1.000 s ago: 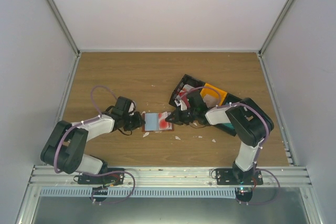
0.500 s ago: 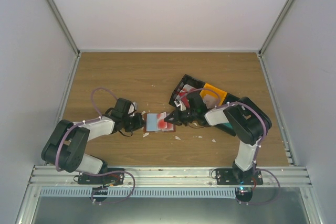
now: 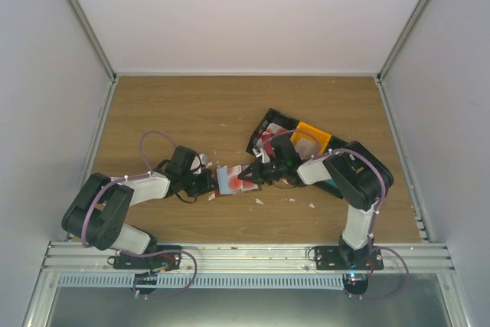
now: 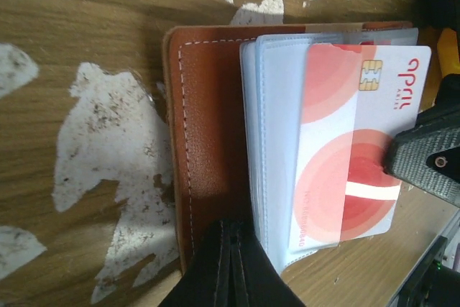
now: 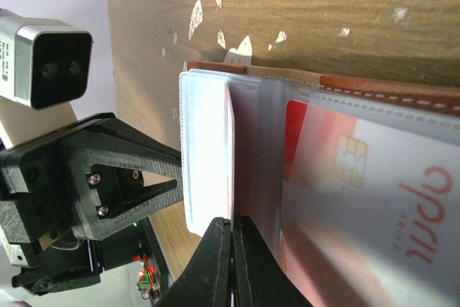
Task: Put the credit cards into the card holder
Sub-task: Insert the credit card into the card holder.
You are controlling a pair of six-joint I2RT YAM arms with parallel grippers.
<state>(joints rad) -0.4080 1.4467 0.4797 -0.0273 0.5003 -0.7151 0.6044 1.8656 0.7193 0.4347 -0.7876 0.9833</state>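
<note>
Left gripper [image 3: 208, 183] has slid right since a second ago and shut over the left edge of the card holder [image 3: 232, 180]; before, it sat just off that edge with jaws slightly apart. The holder has nudged right, and it looks about as wide as before from above.

Left wrist view: both fingers [image 4: 215, 271] are pressed together over the brown leather cover where it meets the pale blue pocket leaves, so it is pressing down on the holder. The holder lies open on the wood table [image 3: 168, 105], near the front and between the two arms. White scraps [image 3: 260, 201] are scattered around it.

A red-and-white chip card [image 4: 359, 141] lies part-way into a clear pocket, its printed end sticking out over the holder's right side. One finger [image 4: 428, 159] of the right arm sits against that end.

Right wrist view: a thin red-edged card [image 5: 229, 149], seen edge-on, stands between two pocket leaves. It runs straight down into the fingertips. The chip card shows face-up through the sleeve just right of it. I can't tell whether these are two cards or one.

Right gripper [image 3: 246, 176] is over the holder's middle, jaws together and pinched on that red-edged card.

Further right and back is a black bin [image 3: 264, 124] with red-and-white bits inside, too small to identify. An orange bin [image 3: 314, 134] touches its right side.
</note>
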